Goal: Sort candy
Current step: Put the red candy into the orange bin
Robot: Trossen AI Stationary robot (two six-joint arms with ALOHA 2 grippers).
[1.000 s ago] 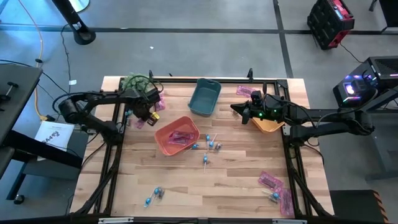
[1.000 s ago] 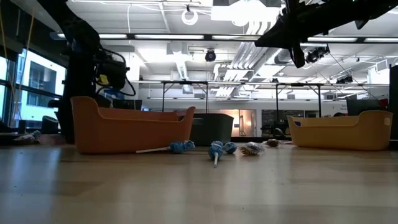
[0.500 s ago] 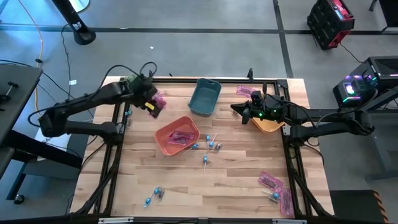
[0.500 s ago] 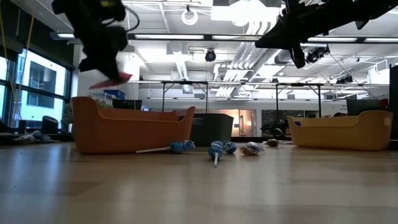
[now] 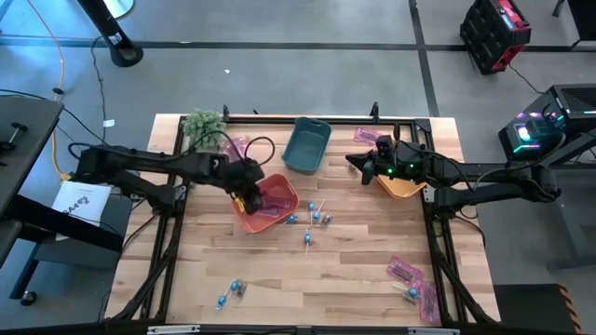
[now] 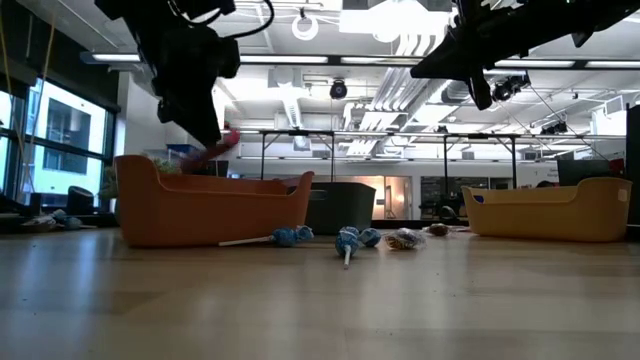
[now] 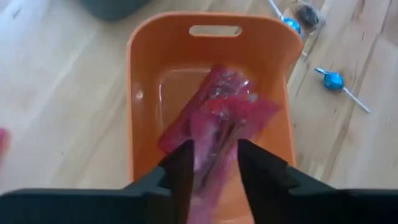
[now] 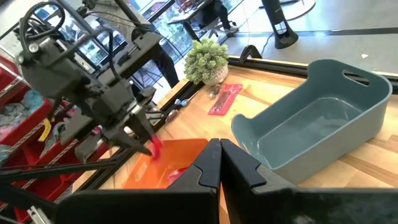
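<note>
My left gripper (image 5: 249, 197) hangs over the red bin (image 5: 270, 207) with its fingers apart (image 7: 212, 154). A pink packet (image 6: 224, 141) sticks out at its fingertips, above the bin. More pink packets (image 7: 219, 115) lie inside the bin. Blue lollipops (image 5: 317, 218) lie on the table right of the bin. My right gripper (image 5: 352, 160) is shut and holds nothing; it hovers between the teal bin (image 5: 307, 147) and the orange bin (image 5: 403, 187). My left gripper points steeply down over the red bin, its fingers (image 7: 182, 163) apart. The pink packet (image 8: 154, 147) shows right at their ends, clear of the bin's floor. Whether the fingers still touch it I cannot tell.
A green plant (image 5: 203, 124) stands at the far left corner, with a pink packet (image 5: 236, 149) beside it. More pink packets lie at the far right (image 5: 368, 137) and near right (image 5: 414, 279). Lollipops (image 5: 231, 292) lie near the front left.
My left gripper has swung from the table's far left, beside the plant, up and toward the right and near side, until it stands over the red bin. It carried a pink packet clear of the table and turned as it went.
</note>
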